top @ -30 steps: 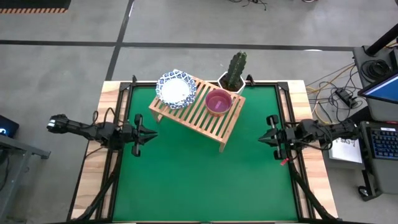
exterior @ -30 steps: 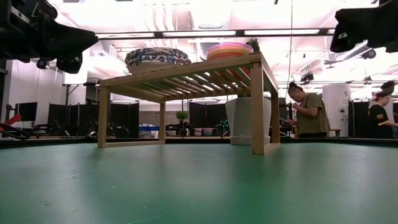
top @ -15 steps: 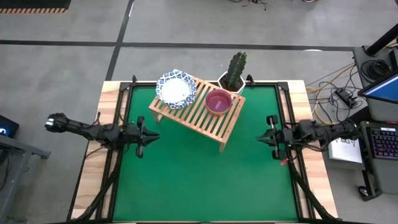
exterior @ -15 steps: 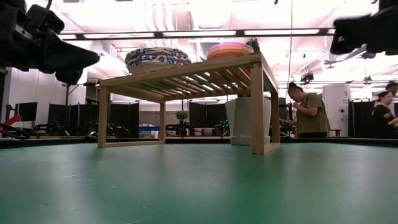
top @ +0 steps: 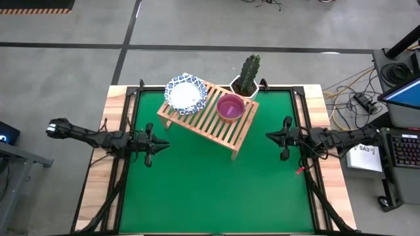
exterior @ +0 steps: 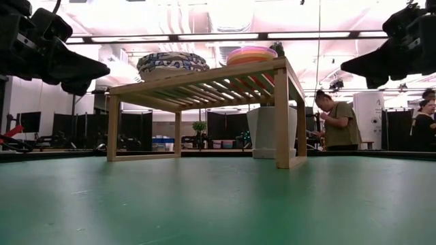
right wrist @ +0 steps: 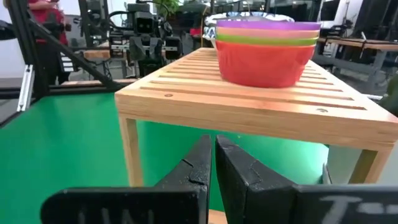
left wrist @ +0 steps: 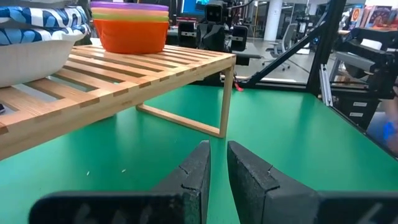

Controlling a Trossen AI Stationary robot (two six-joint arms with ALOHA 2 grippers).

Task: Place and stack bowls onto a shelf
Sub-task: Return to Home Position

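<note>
Your left end effector (top: pixel 157 145) hung above the left side of the green tabletop (top: pixel 210 196), and your right end effector (top: pixel 272 136) above the right side. Both pointed inward and were well apart from the shelf (top: pixel 210 124). In each wrist view the two fingers were drawn together with only a thin slit between them, and neither gripped anything. I judged that this suited a return to rest: with the arms out at the sides and empty, nothing could knock the rack or the stacks on it.

The shelf stood at an angle across the far half of the tabletop, and the white cactus pot (top: pixel 244 86) sat just beside its far corner. The blue-and-white bowls (top: pixel 186 94) were nested in one pile at the shelf's left end, and the plastic bowls (top: pixel 230 107) in another at its right end, with bare slats between. Each pile was nearer the arm on its own side, and that was probably why you split them this way. Nesting also kept each pile's footprint small and low.

The patterned pile showed a white inside and dense blue figures on its rim and outer wall; I could not count how many bowls it held. The plastic pile read red at the bottom, then yellow-green, a peach-orange band, and purple on top. Both piles sat level, with no bowl left on the tabletop.
</note>
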